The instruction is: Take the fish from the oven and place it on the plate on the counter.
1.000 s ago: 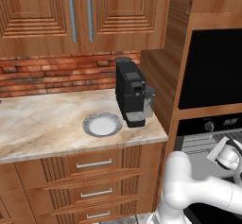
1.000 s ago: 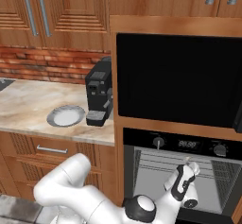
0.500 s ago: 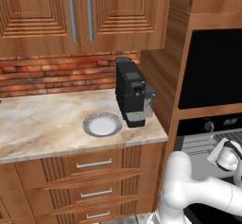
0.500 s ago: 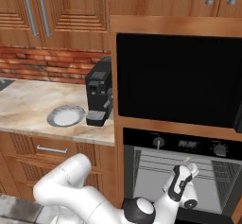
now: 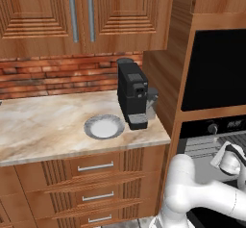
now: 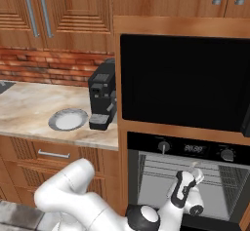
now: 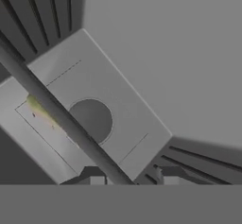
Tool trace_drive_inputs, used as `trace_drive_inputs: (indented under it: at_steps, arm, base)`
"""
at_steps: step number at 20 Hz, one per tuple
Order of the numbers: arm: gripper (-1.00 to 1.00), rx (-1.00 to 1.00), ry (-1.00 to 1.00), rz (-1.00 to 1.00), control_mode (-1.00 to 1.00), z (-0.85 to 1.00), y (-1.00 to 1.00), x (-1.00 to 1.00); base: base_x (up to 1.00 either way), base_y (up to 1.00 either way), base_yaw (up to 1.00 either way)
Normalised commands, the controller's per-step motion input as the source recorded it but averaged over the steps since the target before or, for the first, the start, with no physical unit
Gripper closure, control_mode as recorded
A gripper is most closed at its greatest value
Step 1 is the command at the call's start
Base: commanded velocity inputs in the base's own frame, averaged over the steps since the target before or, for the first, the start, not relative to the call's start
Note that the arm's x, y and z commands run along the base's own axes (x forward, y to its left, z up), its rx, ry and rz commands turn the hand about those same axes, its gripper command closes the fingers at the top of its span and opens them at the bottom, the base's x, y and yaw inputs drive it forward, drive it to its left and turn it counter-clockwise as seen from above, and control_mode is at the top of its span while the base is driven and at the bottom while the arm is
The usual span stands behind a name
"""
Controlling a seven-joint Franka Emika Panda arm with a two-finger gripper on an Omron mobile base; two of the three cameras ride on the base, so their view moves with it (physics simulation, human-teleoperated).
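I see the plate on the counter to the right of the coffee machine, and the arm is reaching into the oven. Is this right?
Not quite. The plate lies on the counter to the left of the coffee machine, not the right; the left base view shows it plainly. The rest holds: the arm reaches into the oven.

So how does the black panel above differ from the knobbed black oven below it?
The plain black glass panel has no knobs or display; the built-in black oven carries a control strip with knobs. The panel's face is unbroken and opaque, while the oven shows grey wire racks inside, with the robot's hand reaching in. Both sit in the same wooden surround.
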Motion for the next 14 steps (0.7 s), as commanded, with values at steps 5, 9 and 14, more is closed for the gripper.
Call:
trace_drive_inputs:
  at_steps: [5, 9, 14]
  arm:
    - [1.00, 0.00, 0.00, 0.01, -1.00, -0.04, 0.00, -0.15]
    - [1.00, 0.00, 0.00, 0.01, -1.00, 0.00, 0.00, -0.19]
    - [1.00, 0.00, 0.02, 0.00, -1.00, -0.05, 0.00, -0.28]
  base:
    - [0.00, 0.00, 0.00]
    - [0.00, 0.00, 0.00]
    - [0.00, 0.00, 0.00]
